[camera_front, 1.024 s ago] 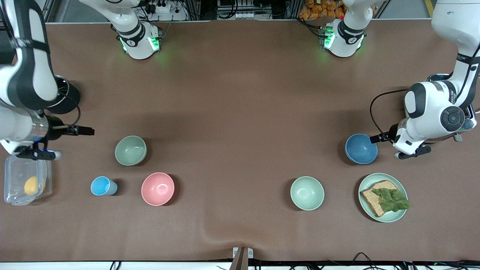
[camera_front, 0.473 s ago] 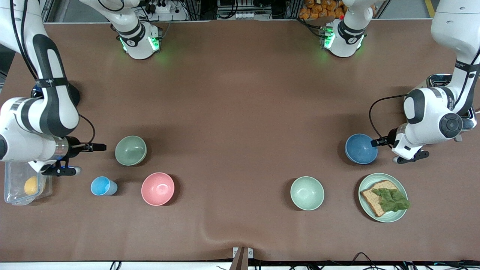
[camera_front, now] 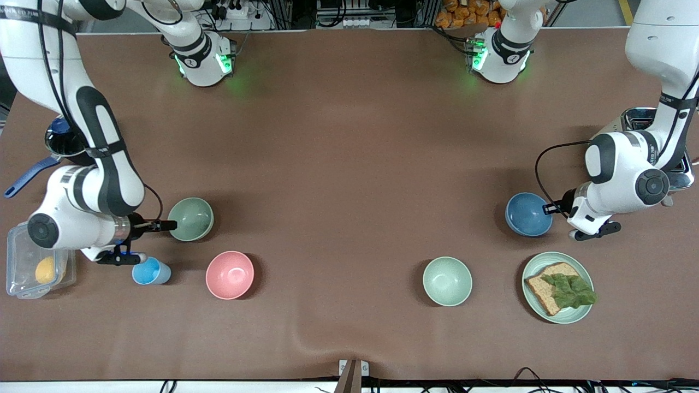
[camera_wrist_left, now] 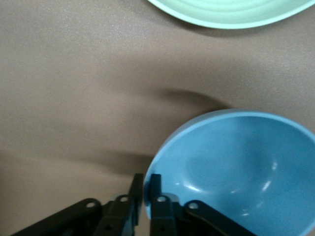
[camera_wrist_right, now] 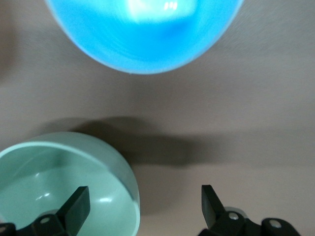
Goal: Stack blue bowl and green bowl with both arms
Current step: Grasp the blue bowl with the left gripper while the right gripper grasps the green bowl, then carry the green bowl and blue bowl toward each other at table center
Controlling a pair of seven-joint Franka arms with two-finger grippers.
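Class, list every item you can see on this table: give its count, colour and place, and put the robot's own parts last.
blue bowl: 1, medium blue, left arm's end.
green bowl: 1, sage, right arm's end.
mint bowl: 1, pale green, nearer the camera.
pink bowl: 1, beside blue cup.
plate: 1, pale green, holds bread with lettuce.
clear box: 1, holds something yellow.
left gripper: shut on blue bowl's rim.
right gripper: open, one finger inside the green bowl.

No readable text, label, brand, number or sign appears on anything across the three views.
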